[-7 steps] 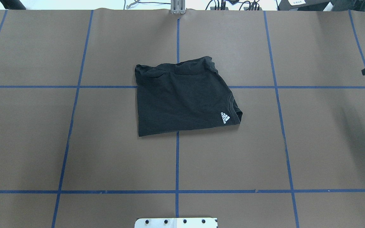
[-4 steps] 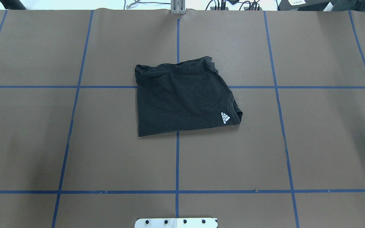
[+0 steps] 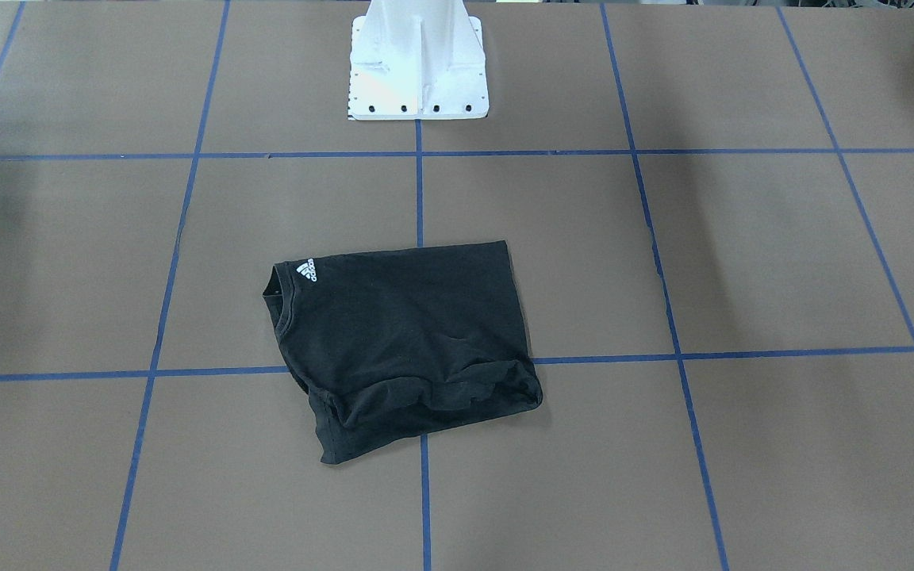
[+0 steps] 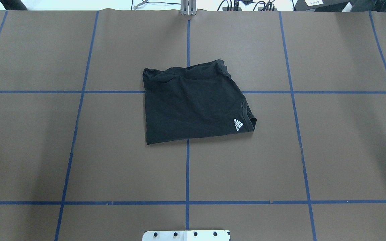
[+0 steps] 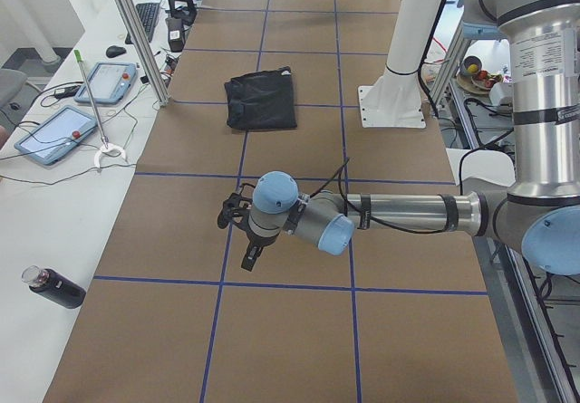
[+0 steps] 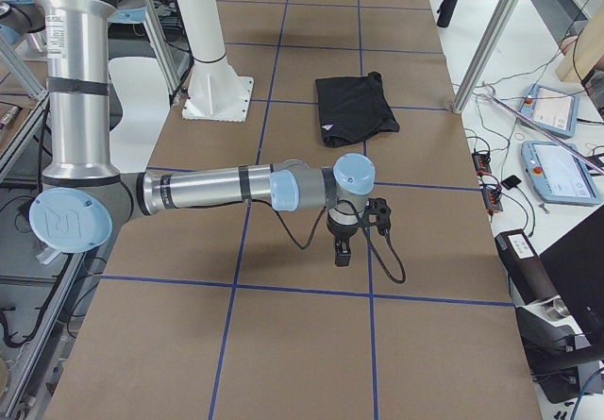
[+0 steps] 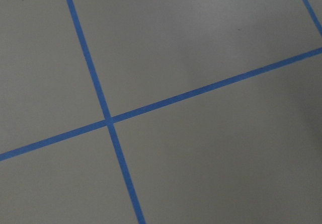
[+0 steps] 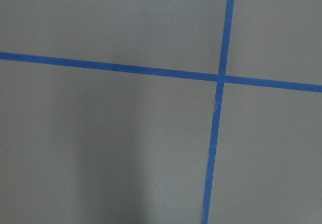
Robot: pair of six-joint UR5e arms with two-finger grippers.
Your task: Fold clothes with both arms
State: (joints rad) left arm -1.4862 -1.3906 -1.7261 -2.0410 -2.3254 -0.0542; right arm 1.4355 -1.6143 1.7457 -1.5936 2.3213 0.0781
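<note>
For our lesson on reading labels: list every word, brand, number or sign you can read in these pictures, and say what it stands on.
"adidas", white, with a three-bar logo, on the black T-shirt near its collar.
White label beyond the table's far edge: too small.
Tablet screens on the side bench: too small.
Mark on the arm's blue joint cap: too blurred.

Overhead and front views face each other over my counter (image 4: 112, 160). Side views look along it from either end; wrist views hug it.
</note>
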